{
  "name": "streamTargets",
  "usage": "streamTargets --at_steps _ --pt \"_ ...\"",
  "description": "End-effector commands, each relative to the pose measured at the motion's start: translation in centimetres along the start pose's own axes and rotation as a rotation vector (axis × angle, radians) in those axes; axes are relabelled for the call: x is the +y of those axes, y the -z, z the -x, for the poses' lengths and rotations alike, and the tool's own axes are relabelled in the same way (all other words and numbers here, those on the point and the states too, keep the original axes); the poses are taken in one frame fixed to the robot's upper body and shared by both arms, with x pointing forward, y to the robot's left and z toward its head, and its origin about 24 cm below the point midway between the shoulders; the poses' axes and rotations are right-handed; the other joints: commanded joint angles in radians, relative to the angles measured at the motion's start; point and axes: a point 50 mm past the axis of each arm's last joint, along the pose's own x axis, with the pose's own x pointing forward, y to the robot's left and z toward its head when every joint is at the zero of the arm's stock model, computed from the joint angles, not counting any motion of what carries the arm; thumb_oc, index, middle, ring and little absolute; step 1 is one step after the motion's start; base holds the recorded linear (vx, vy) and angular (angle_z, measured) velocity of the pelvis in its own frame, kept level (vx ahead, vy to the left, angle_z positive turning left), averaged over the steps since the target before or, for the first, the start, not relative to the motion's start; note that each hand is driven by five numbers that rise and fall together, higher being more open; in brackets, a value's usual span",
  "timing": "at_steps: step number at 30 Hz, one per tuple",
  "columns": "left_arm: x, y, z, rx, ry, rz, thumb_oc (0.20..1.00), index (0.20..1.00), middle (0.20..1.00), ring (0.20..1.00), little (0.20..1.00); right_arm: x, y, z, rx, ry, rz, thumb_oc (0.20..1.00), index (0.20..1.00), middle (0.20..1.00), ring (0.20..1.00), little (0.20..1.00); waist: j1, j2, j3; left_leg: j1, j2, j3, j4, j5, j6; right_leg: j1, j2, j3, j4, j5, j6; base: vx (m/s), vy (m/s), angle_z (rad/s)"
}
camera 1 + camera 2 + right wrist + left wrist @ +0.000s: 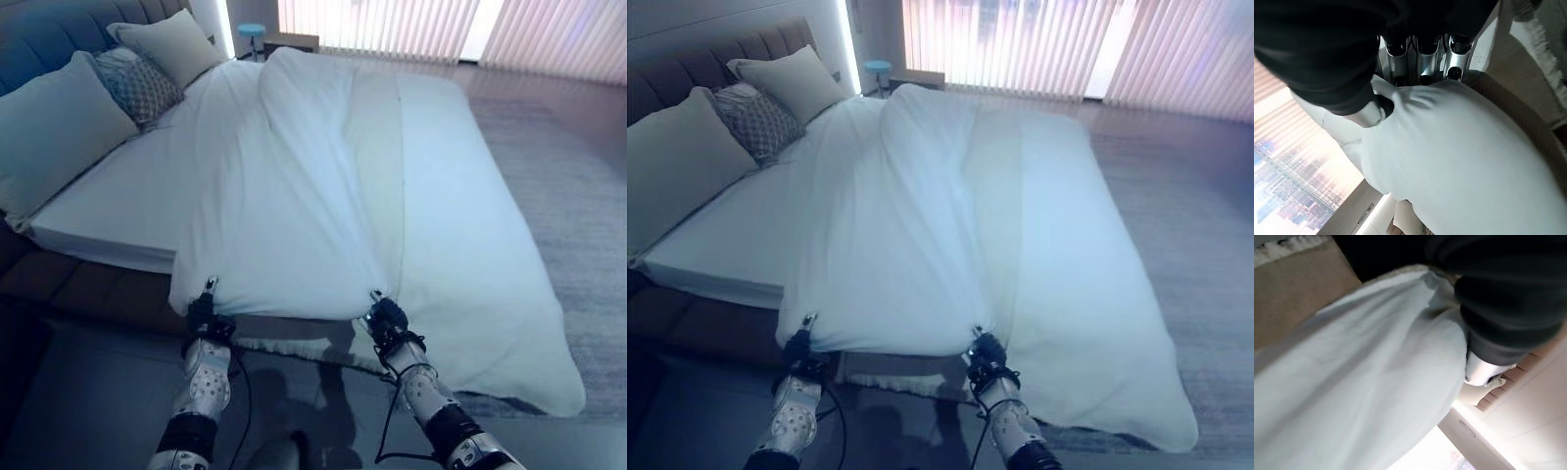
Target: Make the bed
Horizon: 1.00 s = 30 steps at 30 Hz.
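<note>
Duvet: big white duvet [323,186] sits bunched down the middle of the bed [118,211], with one side spilling over the bed's foot end toward the floor.
Left hand: the left hand [204,315] is at the bed's near side, fingers curled into the duvet's edge, pinching cloth.
Right hand: the right hand [385,319] is further along that same edge, fingers and thumb clamped on a fold.
Why: two grips spaced apart probably so the hem stays taut and pulls evenly.
Pillows: the pillows [59,127] lean on the headboard, and the sheet beside them is still bare, so not done yet.
</note>
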Motion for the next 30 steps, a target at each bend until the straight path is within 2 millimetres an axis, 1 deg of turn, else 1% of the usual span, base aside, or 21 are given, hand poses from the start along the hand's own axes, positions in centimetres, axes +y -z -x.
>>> streamTargets --at_steps 1,2,4,5,8,10,11,12,13,15,16,17,18,20,21,22,24,25,26,27,30 --pt "1.8 -4.2 0.3 -0.2 -0.016 -0.056 0.2 0.2 0.2 0.2 0.2 -4.7 -1.5 1.5 -0.076 0.12 0.019 0.2 0.2 0.2 0.2 0.2 -0.009 -0.004 -0.034 0.019 0.065 -0.065 -0.089 0.03 0.042 -0.01 -0.028 0.046 -0.09 0.087 0.121 0.05 0.501 0.23" --pt "2.0 -4.3 0.3 -0.206 -0.028 -0.046 0.2 0.2 0.2 0.2 0.2 -5.4 -1.5 1.7 -0.07 0.144 0.016 0.2 0.2 0.2 0.2 0.2 -0.025 0.01 -0.048 0.055 0.152 -0.119 -0.128 0.085 0.017 -0.008 -0.064 0.054 -0.086 0.094 0.137 0.05 0.398 0.19" --pt "2.1 -4.3 0.2 -0.207 -0.032 -0.044 0.2 0.2 0.2 0.2 0.2 -5.6 -1.7 1.8 -0.072 0.149 0.015 0.2 0.2 0.2 0.2 0.2 -0.034 0.018 -0.055 0.068 0.188 -0.136 -0.164 0.131 0.003 -0.007 -0.076 0.054 -0.083 0.097 0.143 0.06 0.498 0.24" --pt "2.1 -4.2 0.1 -0.198 -0.042 -0.036 0.2 0.2 0.2 0.2 0.2 -6.3 -2.1 2.0 -0.082 0.167 0.013 0.2 0.2 0.2 0.2 0.2 -0.05 0.036 -0.071 0.082 0.263 -0.143 -0.22 0.199 -0.026 -0.002 -0.117 0.059 -0.071 0.1 0.167 0.11 0.75 0.39" --pt "1.8 -4.2 -0.1 -0.196 -0.033 -0.036 0.2 0.2 0.2 0.2 0.2 -6.7 -2.7 2.1 -0.099 0.182 0.006 0.2 0.2 0.2 0.2 0.2 -0.057 0.052 -0.078 0.095 0.289 -0.162 -0.241 0.208 -0.064 -0.005 -0.156 0.07 -0.056 0.113 0.19 0.06 0.496 0.3" --pt "1.1 -4.3 -0.4 -0.201 -0.007 -0.049 0.2 0.2 0.2 0.2 0.2 -6.6 -3.3 2.1 -0.123 0.183 0.005 0.2 0.2 0.2 0.2 0.2 -0.059 0.058 -0.074 0.078 0.244 -0.204 -0.166 0.113 -0.082 -0.013 -0.228 0.093 -0.037 0.158 0.217 0.06 0.834 0.07" --pt "1.1 -3.9 -0.3 -0.186 0.001 -0.046 0.2 0.2 0.2 0.2 0.2 -6.8 -3.1 2.2 -0.114 0.188 0.017 0.2 0.2 0.2 0.2 0.2 -0.061 0.032 -0.069 0.076 0.183 -0.149 -0.093 -0.058 -0.068 -0.009 -0.325 0.103 -0.043 0.28 0.252 0.06 0.727 0.12" --pt "1.0 -3.9 -0.3 -0.186 0.001 -0.046 0.2 0.2 0.2 0.2 0.2 -6.8 -3.1 2.2 -0.114 0.188 0.016 0.2 0.2 0.2 0.2 0.2 -0.061 0.029 -0.071 0.073 0.178 -0.149 -0.092 -0.056 -0.066 -0.012 -0.33 0.103 -0.045 0.283 0.254 0.07 0.81 -0.08" --pt "0.9 -3.8 -0.3 -0.186 0.008 -0.054 0.2 0.2 0.2 0.2 0.2 -7.1 -3.1 2.5 -0.115 0.202 0.029 0.2 0.2 0.2 0.2 0.2 -0.06 0.014 -0.071 0.071 0.139 -0.121 -0.084 -0.086 -0.047 -0.022 -0.381 0.094 -0.044 0.381 0.261 0.01 0.543 -0.14" --pt "0.7 -3.9 -0.3 -0.185 0.017 -0.072 0.2 0.2 0.2 0.2 0.2 -6.9 -3.4 2.4 -0.141 0.214 0.008 0.2 0.2 0.2 0.2 0.2 -0.062 0.018 -0.06 0.071 0.095 -0.074 -0.1 -0.088 -0.006 -0.077 -0.421 0.064 0.006 0.423 0.227 -0.02 0.913 -0.04" --pt "0.9 -4.0 -0.3 -0.193 -0.003 -0.082 0.2 0.2 0.2 0.2 0.2 -6.8 -3.3 2.2 -0.148 0.224 -0.025 0.2 0.2 0.2 0.2 0.2 -0.071 0.054 -0.057 0.091 0.073 -0.045 -0.158 -0.055 0.015 -0.108 -0.38 0.041 0.111 0.343 0.193 -0.02 0.786 0.04" --pt "0.9 -4.0 -0.3 -0.193 -0.003 -0.082 0.2 0.2 0.2 0.2 0.2 -6.8 -3.3 2.2 -0.148 0.224 -0.024 0.2 0.2 0.2 0.2 0.2 -0.071 0.054 -0.056 0.093 0.073 -0.045 -0.16 -0.054 0.014 -0.11 -0.38 0.042 0.115 0.34 0.193 0.01 0.903 -0.01" --pt "0.5 -4.0 -0.3 -0.196 0.014 -0.078 0.2 0.2 0.2 0.2 0.2 -6.2 -2.9 2.0 -0.141 0.194 -0.02 0.2 0.2 0.2 0.2 0.2 -0.074 0.065 -0.055 0.125 0.049 -0.033 -0.236 -0.019 0.029 -0.116 -0.291 0.012 0.192 0.229 0.163 0.02 0.385 0.12" --pt "0.6 -4.0 -0.3 -0.198 0.008 -0.069 0.2 0.2 0.2 0.2 0.2 -5.8 -2.6 1.9 -0.133 0.179 -0.019 0.2 0.2 0.2 0.2 0.2 -0.071 0.066 -0.055 0.137 0.037 -0.027 -0.258 -0.009 0.037 -0.117 -0.248 -0.014 0.216 0.18 0.15 0.03 0.48 0.07" --pt "1.0 -3.8 -0.1 -0.188 -0.001 -0.071 0.2 0.2 0.2 0.2 0.2 -5.6 -2.1 1.9 -0.115 0.166 -0.008 0.2 0.2 0.2 0.2 0.2 -0.067 0.061 -0.05 0.163 0.011 -0.017 -0.291 0.002 0.044 -0.126 -0.145 -0.027 0.239 0.094 0.128 0.03 0.498 -0.06" --pt "1.3 -3.6 0.0 -0.175 -0.014 -0.074 0.2 0.2 0.2 0.2 0.2 -5.6 -1.8 1.9 -0.105 0.165 -0.005 0.2 0.2 0.2 0.2 0.2 -0.064 0.054 -0.048 0.169 -0.007 -0.012 -0.302 0.012 0.044 -0.124 -0.096 -0.025 0.227 0.067 0.122 0.02 0.394 -0.18" --pt "1.6 -3.3 0.1 -0.165 -0.027 -0.081 0.2 0.2 0.2 0.2 0.2 -5.6 -1.5 2.0 -0.094 0.165 -0.008 0.2 0.2 0.2 0.2 0.2 -0.062 0.046 -0.047 0.178 -0.022 -0.012 -0.316 0.017 0.045 -0.126 -0.048 -0.014 0.214 0.051 0.116 0.02 0.178 -0.18" --pt "2.1 -2.6 0.2 -0.138 -0.05 -0.081 0.2 0.2 0.2 0.2 0.2 -5.7 -1.0 2.1 -0.081 0.176 -0.018 0.2 0.2 0.2 0.2 0.2 -0.062 0.03 -0.052 0.194 -0.049 -0.007 -0.339 0.028 0.043 -0.114 0.014 0.002 0.16 0.046 0.115 0.02 0.103 0.04" --pt "2.1 -2.6 0.2 -0.138 -0.05 -0.081 0.2 0.2 0.2 0.2 0.2 -5.7 -1.0 2.1 -0.081 0.176 -0.018 0.2 0.2 0.2 0.2 0.2 -0.062 0.03 -0.051 0.196 -0.049 -0.007 -0.34 0.028 0.043 -0.112 0.014 0.002 0.158 0.047 0.115 0.04 0.16 0.01" --pt "2.5 -1.9 0.4 -0.112 -0.067 -0.077 0.2 0.2 0.2 0.2 0.2 -6.0 -1.0 2.2 -0.088 0.191 -0.013 0.2 0.2 0.2 0.2 0.2 -0.071 0.014 -0.058 0.194 -0.075 -0.009 -0.348 0.034 0.046 -0.095 0.077 0.059 0.05 0.053 0.097 0.02 0.056 -0.03" --pt "2.9 -0.7 0.6 -0.065 -0.08 -0.081 0.2 0.2 0.2 0.2 0.2 -6.5 -1.0 2.5 -0.094 0.214 -0.007 0.2 0.2 0.2 0.2 0.2 -0.09 0.017 -0.067 0.189 -0.088 -0.026 -0.337 0.03 0.053 -0.089 0.101 0.134 0.003 0.07 0.095 0.06 0.063 0.32"
